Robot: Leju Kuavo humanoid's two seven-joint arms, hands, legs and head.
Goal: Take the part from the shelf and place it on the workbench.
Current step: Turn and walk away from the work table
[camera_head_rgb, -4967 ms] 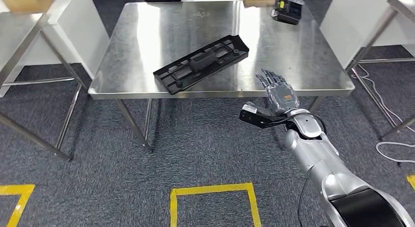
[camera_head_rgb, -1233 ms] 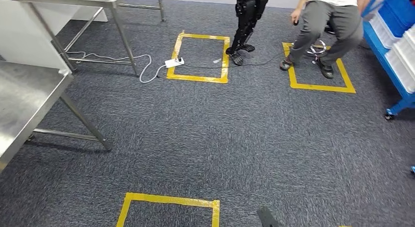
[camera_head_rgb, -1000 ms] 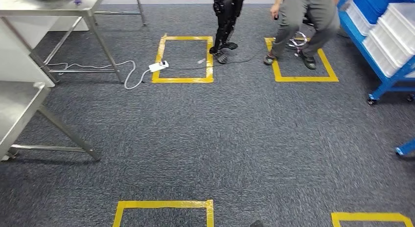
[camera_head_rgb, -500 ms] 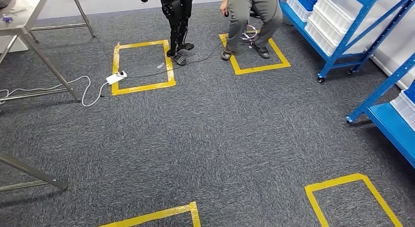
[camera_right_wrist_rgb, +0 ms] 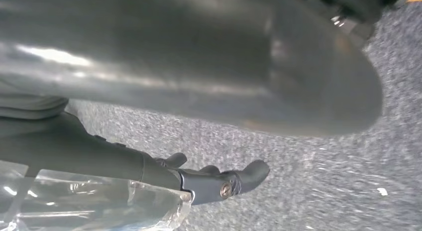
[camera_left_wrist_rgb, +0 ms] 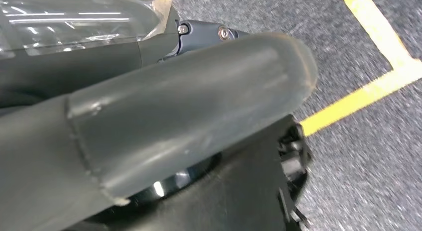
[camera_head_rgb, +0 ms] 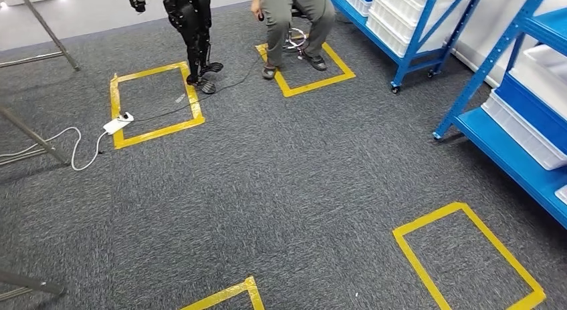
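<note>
- Your left hand (camera_left_wrist_rgb: 149, 116) sits close to its wrist camera: a thick grey thumb lies across the frame with grey carpet (camera_left_wrist_rgb: 378, 156) and a strip of yellow tape (camera_left_wrist_rgb: 358, 94) behind it. You cannot tell whether the fingers are spread or closed.
- Your right hand (camera_right_wrist_rgb: 199, 86) shows the same way, a broad grey thumb with dark fingers (camera_right_wrist_rgb: 219, 183) stretched out past it and nothing visibly held; whether it is fully spread you cannot tell.
- The blue shelf (camera_head_rgb: 515, 149) stands at the right of the head view, with white bins (camera_head_rgb: 528, 133) on its low tier; you cannot make out a part in them.
- Left of the shelf, a yellow tape square (camera_head_rgb: 468, 256) lies on the carpet.
- Further left of the shelf, a person (camera_head_rgb: 294, 16) sits inside another taped square (camera_head_rgb: 307, 63).
- Beyond that person, away from the shelf, another dark robot's legs (camera_head_rgb: 190, 29) stand at the edge of a third square (camera_head_rgb: 154, 103), with a white power strip (camera_head_rgb: 118, 123) and cable beside it.
- Metal table legs (camera_head_rgb: 33, 139) show at the far side from the shelf.
</note>
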